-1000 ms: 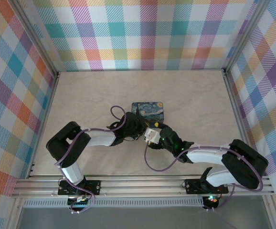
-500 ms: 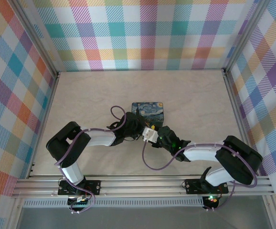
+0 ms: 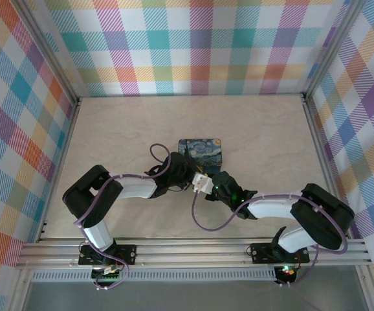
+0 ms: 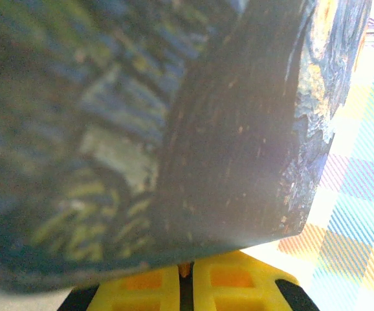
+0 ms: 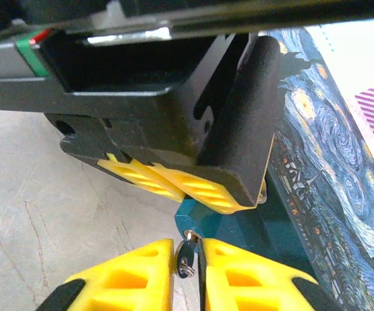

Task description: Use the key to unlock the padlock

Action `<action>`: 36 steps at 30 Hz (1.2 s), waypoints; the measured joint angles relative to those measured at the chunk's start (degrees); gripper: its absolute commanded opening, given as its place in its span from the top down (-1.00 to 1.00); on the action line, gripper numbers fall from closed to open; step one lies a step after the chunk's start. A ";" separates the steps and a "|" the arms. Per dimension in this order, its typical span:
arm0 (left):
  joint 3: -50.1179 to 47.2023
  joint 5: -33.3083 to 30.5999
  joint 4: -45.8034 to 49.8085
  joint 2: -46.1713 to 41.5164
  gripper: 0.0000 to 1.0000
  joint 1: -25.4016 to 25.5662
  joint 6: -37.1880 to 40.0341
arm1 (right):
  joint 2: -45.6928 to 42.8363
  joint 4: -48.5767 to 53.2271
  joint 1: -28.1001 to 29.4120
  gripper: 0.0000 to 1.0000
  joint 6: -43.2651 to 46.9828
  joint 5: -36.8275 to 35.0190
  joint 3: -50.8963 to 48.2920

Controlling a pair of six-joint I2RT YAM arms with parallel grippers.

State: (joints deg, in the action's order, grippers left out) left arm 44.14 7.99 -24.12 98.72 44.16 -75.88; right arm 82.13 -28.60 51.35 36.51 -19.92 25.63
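Padlock (image 5: 193, 217) just before tin (image 5: 329, 188)

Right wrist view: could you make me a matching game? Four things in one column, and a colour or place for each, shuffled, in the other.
Things:
1. padlock
2. key
3. tin
4. table

Descriptions:
A. pale and marbled
B. teal, pinched in the left gripper
C. painted like a night sky
D. silvery, between the yellow fingers of the right gripper

Pairs: 1-B, 2-D, 3-C, 4-A.
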 measured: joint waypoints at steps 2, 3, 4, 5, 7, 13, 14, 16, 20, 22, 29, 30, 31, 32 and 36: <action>0.00 -0.11 -0.13 0.00 0.92 0.00 0.00 | 0.46 0.17 0.00 0.74 0.00 -0.07 0.33; 0.00 -0.11 -0.15 0.00 0.92 0.00 0.00 | 0.61 0.26 0.00 0.76 0.00 -0.09 0.44; 0.00 -0.11 -0.15 0.00 0.93 0.00 0.00 | 0.68 0.33 0.00 0.77 0.02 -0.11 0.48; 0.00 -0.13 -0.15 0.00 0.93 0.00 -0.02 | 0.70 0.39 0.00 0.81 0.00 -0.13 0.52; 0.00 -0.24 -0.15 0.00 0.93 0.00 -0.02 | 0.70 0.44 0.00 0.91 -0.02 -0.22 0.63; 0.00 -0.61 -0.20 0.00 0.92 0.00 -0.50 | 0.70 1.11 -0.17 1.00 -0.17 -0.24 0.98; 0.00 -0.66 -0.20 0.00 0.92 0.00 -0.63 | 0.68 1.29 -0.22 1.00 -0.35 -0.22 1.11; 0.00 -0.76 -0.22 0.00 0.92 0.00 -0.70 | 0.61 1.57 -0.24 1.00 -0.98 -0.22 1.20; 0.00 -0.76 -0.61 0.00 0.93 0.00 -0.90 | 0.07 4.39 -0.31 1.00 -3.30 -0.26 2.54; 0.00 -0.81 -1.11 0.00 0.93 0.00 -0.90 | -0.26 6.03 -0.37 1.00 -4.87 -0.44 3.28; 0.00 -0.55 -1.95 -0.02 0.93 0.00 -1.07 | -1.44 10.56 -0.55 1.00 -12.26 -0.39 5.20; 0.00 -0.55 -1.97 -0.07 0.93 0.00 -1.07 | -1.55 10.93 -0.63 1.00 -13.77 -0.17 5.35; 0.00 -0.55 -1.95 -0.13 0.93 0.00 -1.07 | -1.64 11.04 -0.66 1.00 -14.99 -0.04 5.38; 0.00 -0.52 -1.92 -0.20 0.93 0.00 -1.07 | -1.73 11.10 -0.70 1.00 -16.48 0.11 5.38; 0.00 -0.55 -1.75 -0.22 0.93 0.00 -1.07 | -1.73 11.02 -0.76 1.00 -21.64 1.07 5.38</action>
State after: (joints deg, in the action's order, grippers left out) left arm 44.14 7.44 -25.87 98.50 44.16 -76.95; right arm 80.40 -17.58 50.59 14.87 -18.85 31.00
